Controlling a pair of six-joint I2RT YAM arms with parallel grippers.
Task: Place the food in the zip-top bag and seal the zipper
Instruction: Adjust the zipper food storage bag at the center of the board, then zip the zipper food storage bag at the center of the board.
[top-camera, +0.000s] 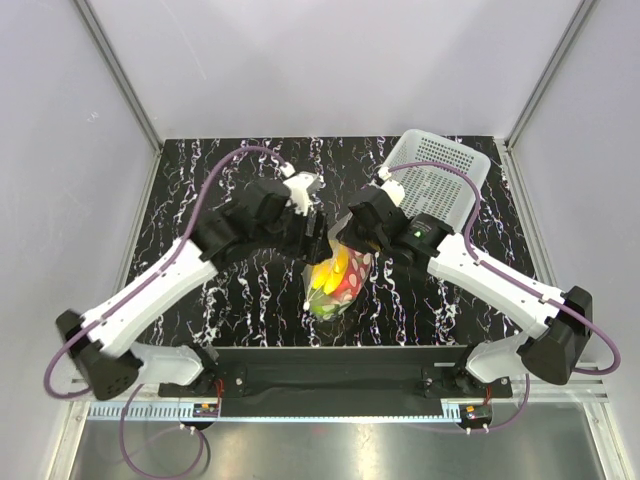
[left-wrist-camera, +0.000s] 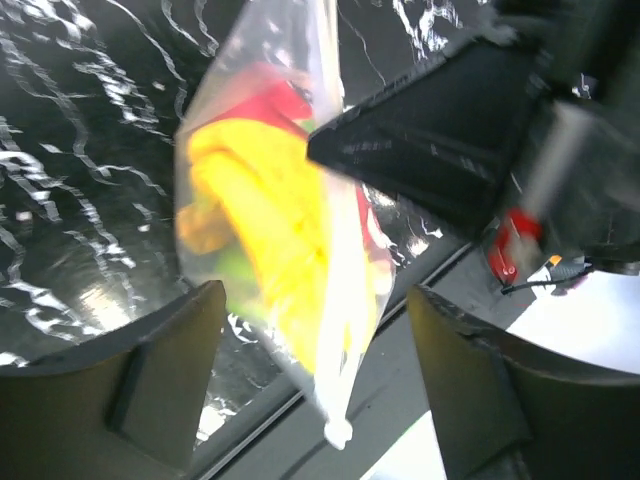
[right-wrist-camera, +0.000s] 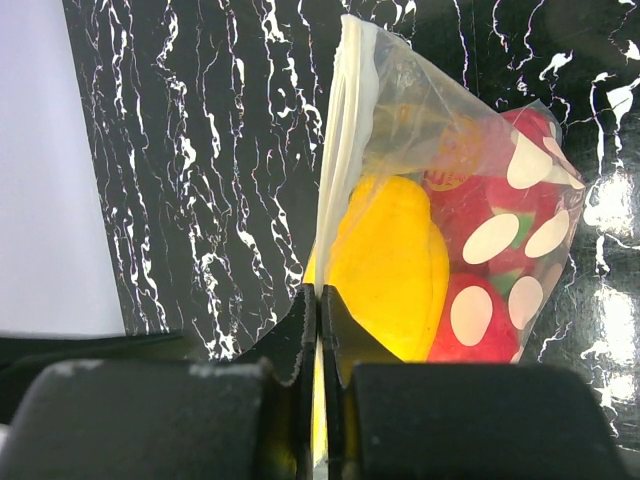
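The zip-top bag (top-camera: 338, 282) is held up over the table's middle with the food inside. In the right wrist view the bag (right-wrist-camera: 500, 130) holds a yellow banana bunch (right-wrist-camera: 390, 265) and red fruits (right-wrist-camera: 485, 310); green shows only faintly. My right gripper (right-wrist-camera: 320, 305) is shut on the zipper (right-wrist-camera: 345, 130) edge. In the left wrist view my left gripper (left-wrist-camera: 315, 370) is open, and the bag (left-wrist-camera: 270, 200) hangs between its fingers (left-wrist-camera: 170, 370) without touching them. In the top view the left gripper (top-camera: 318, 243) and right gripper (top-camera: 346, 238) stand close together at the bag's top.
A white perforated basket (top-camera: 440, 168) stands at the back right, just behind the right arm. The table (top-camera: 230, 190) is black marble-patterned. Grey walls stand on both sides, and the arm-base rail (top-camera: 340, 375) runs along the near edge.
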